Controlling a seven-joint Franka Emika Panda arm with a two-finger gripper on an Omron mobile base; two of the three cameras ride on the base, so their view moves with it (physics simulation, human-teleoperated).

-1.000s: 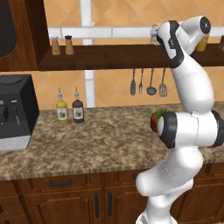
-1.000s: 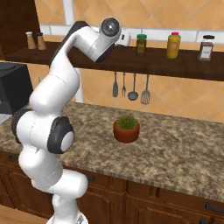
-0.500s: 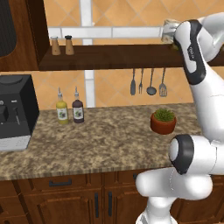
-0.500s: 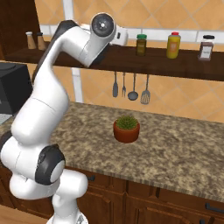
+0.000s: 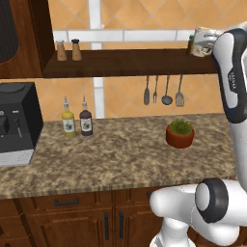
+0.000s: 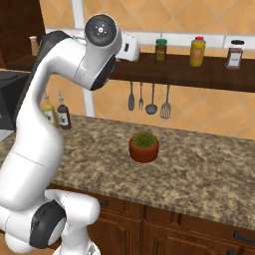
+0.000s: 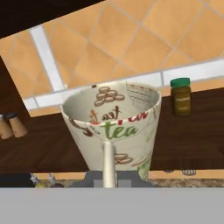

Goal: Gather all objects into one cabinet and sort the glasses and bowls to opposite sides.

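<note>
- Cream patterned cup (image 7: 111, 129), "tea" printed on it, sits right before the hand camera, jaws clamped on its handle, so it rides with the arm.
- Cup (image 5: 202, 42) held high beside the dark wooden shelf (image 5: 125, 62), well above the counter (image 5: 111, 154); likely in transit to the cabinet.
- Beyond: green-lidded jar (image 7: 180, 96), tiled wall.

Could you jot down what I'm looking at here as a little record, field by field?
Setting: simulated kitchen, granite counter, dark wall shelf
Robot arm: white, raised to shelf height
Gripper: shut on the cup
Cup: cream, patterned, "tea" printed on it, held up near the shelf
On shelf: two shakers, green-lidded jar, yellow bottle, dark-lidded jar
On counter: potted plant, two sauce bottles, black coffee machine
Hanging: utensils under shelf
</note>
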